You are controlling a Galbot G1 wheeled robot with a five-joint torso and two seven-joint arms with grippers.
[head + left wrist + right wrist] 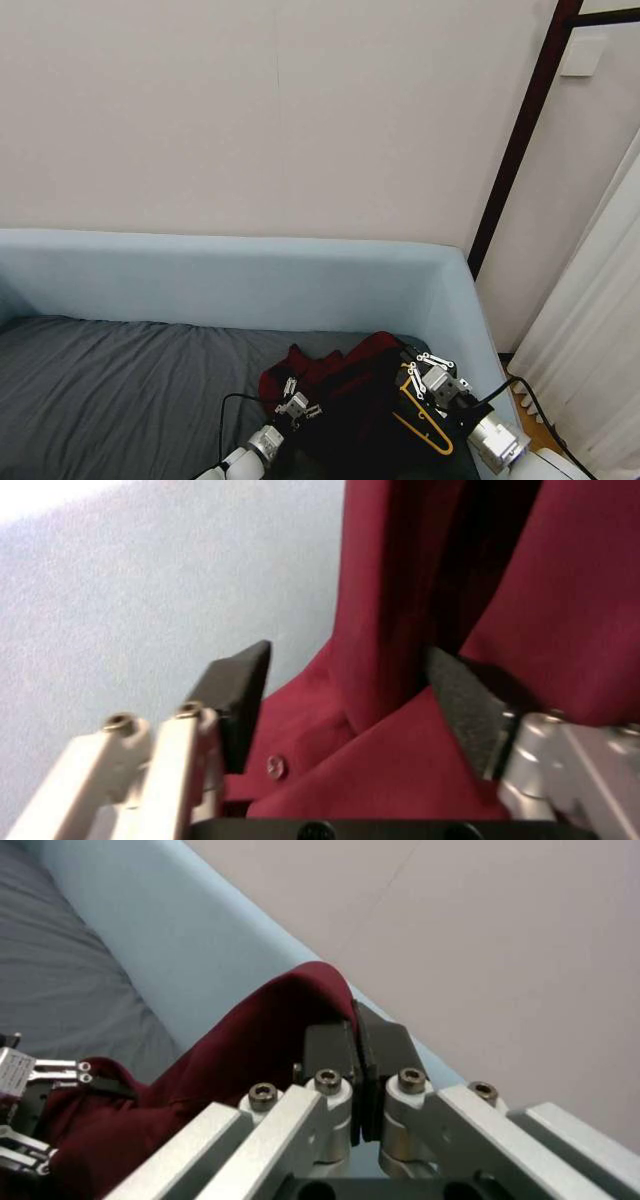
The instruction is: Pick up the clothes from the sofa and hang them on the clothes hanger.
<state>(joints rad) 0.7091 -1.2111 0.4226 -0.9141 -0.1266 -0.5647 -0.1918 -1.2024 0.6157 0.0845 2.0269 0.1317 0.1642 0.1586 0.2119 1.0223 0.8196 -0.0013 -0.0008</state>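
A dark red garment (335, 380) hangs from my right gripper over the grey sofa seat (110, 390) near the right armrest. My left gripper (298, 405) sits at its near-left edge. It is open (350, 705), with its black pads (240, 697) on either side of a raised fold of the red cloth (560, 607) with a button. My right gripper (432, 380) is at the garment's right side. There its fingers (330, 1054) are shut, with a peak of red cloth (260, 1035) drawn up to their tips. A yellow hanger (428, 428) lies beside the right wrist.
The pale blue sofa back (220, 280) runs behind the seat and its right armrest (465, 330) borders the garment. A plain wall rises behind. A dark door frame (515, 150) and white curtain (590, 320) stand to the right. The grey seat stretches free to the left.
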